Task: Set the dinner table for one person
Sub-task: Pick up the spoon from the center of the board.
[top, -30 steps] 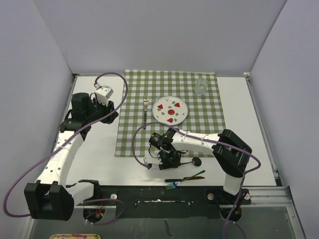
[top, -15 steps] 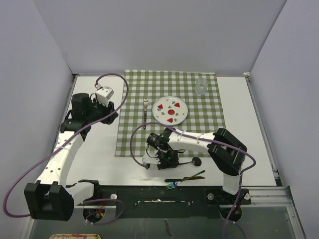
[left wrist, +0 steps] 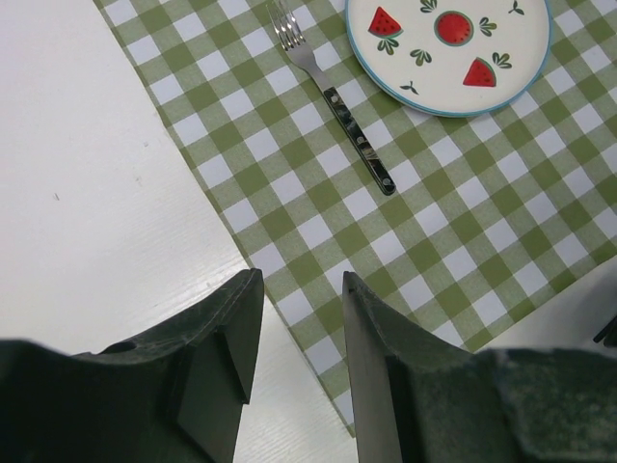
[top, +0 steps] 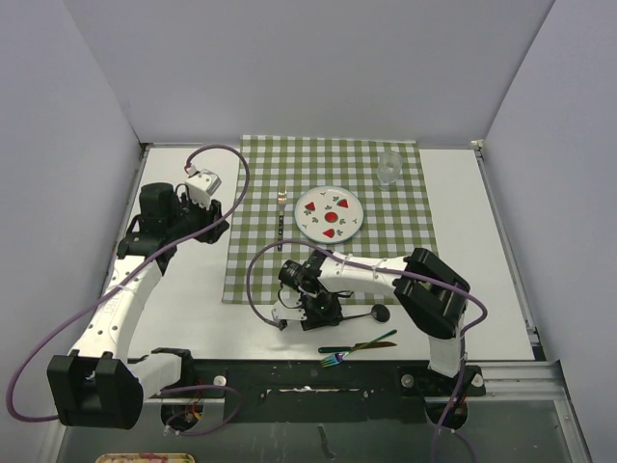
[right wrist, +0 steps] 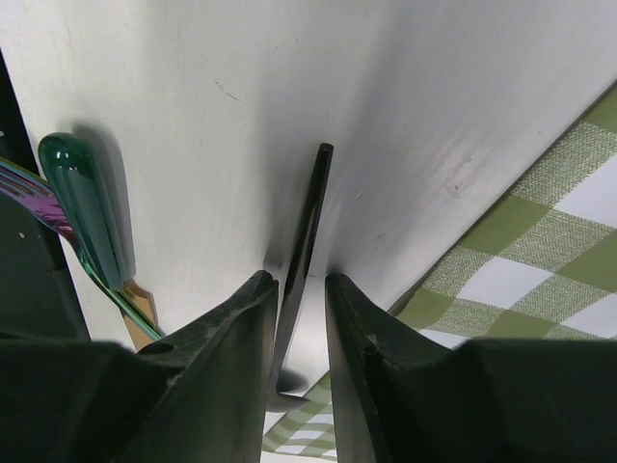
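Observation:
The white dinner table (top: 188, 289) carries a green checked cloth (top: 386, 222). On the cloth lie a watermelon-print plate (top: 329, 213), a fork (top: 281, 217) left of it and a clear glass (top: 388, 167) at the far right. A black spoon (top: 380, 313) lies on bare table below the cloth. My right gripper (top: 326, 309) is low over its thin handle (right wrist: 310, 217). The fingers straddle the handle with a narrow gap showing beside it (right wrist: 301, 278). My left gripper (top: 207, 228) is open and empty above the cloth's left edge (left wrist: 302, 280). It views the fork (left wrist: 333, 96) and the plate (left wrist: 448, 43).
An iridescent utensil with a teal handle (top: 359, 346) lies near the table's front edge, just below the spoon, and shows in the right wrist view (right wrist: 82, 207). Metal rails border the table (top: 506, 251). Purple cables loop off both arms.
My right gripper and wrist have shifted slightly left along the spoon handle. The spoon's bowl has stayed in place. The left arm has barely moved.

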Motion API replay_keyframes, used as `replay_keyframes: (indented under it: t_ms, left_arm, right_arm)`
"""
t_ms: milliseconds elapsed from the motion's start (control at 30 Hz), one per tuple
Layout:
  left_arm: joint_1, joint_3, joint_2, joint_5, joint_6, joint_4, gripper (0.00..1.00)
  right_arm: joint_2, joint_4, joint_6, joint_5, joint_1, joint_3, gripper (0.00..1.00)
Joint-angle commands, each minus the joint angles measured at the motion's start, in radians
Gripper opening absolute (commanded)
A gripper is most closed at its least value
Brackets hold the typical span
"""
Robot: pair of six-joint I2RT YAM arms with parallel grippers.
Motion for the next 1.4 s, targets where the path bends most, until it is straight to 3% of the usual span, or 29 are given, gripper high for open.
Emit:
replay_keyframes:
  t_ms: [0,300,633,1367]
  left_arm:
    - [0.004,0.001,-0.031,0.035,0.006,0.046,0.37]
    - [0.004,-0.010,-0.030,0.039,0.010,0.057,0.36]
    - [0.004,-0.019,-0.025,0.036,0.013,0.069,0.25]
    - [0.004,0.053,0.013,0.059,0.029,0.006,0.24]
  right_arm:
    - [0.013,-0.010,0.010,0.008,0.014,0.040,0.28]
    - [0.039,-0.019,0.014,0.009,0.020,0.064,0.24]
    - [0.064,-0.050,0.033,0.000,0.026,0.111,0.01]
    - [-0.040,-0.222,0.094,-0.013,0.033,0.294,0.00]
